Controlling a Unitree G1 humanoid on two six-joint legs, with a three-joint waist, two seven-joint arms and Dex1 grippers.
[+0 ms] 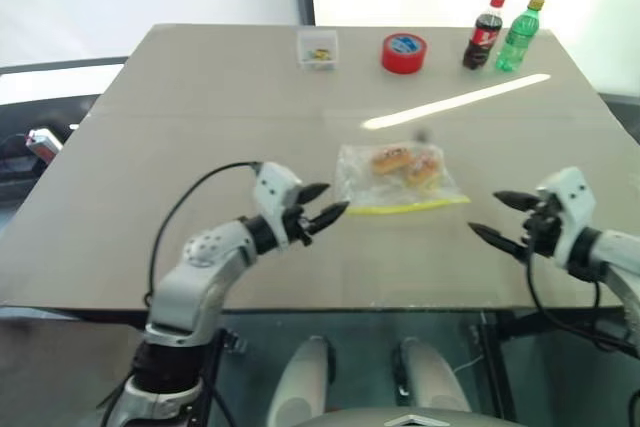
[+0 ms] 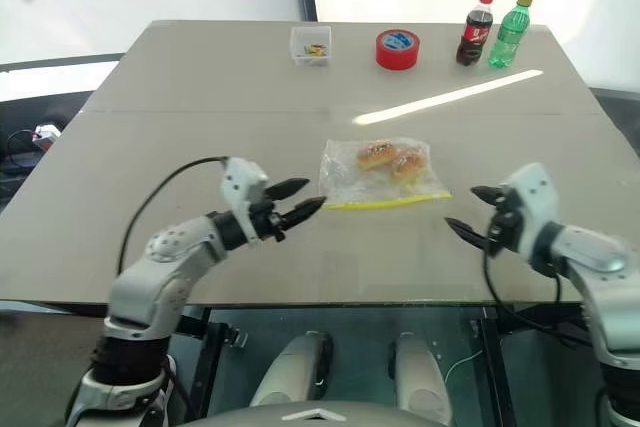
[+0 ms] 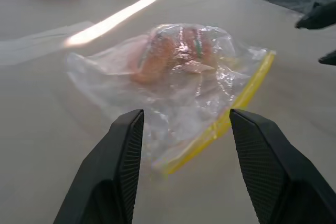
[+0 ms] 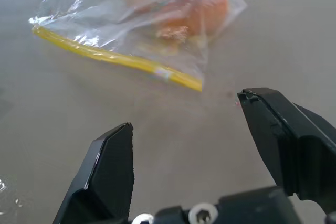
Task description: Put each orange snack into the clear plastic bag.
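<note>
The clear plastic bag (image 1: 398,180) lies flat on the table's middle, its yellow strip along the near edge. Two orange snacks (image 1: 390,159) (image 1: 424,169) sit side by side inside it, also seen through the crinkly film in the left wrist view (image 3: 176,53) and the right wrist view (image 4: 178,9). My left gripper (image 1: 322,205) hovers just left of the bag, open, with nothing between its fingers. My right gripper (image 1: 497,216) stands open to the right of the bag, apart from it and empty.
At the table's far edge stand a small clear box (image 1: 318,49), a red tape roll (image 1: 404,52), a dark cola bottle (image 1: 484,33) and a green bottle (image 1: 519,35). The grey table (image 1: 150,147) is bare on the left side.
</note>
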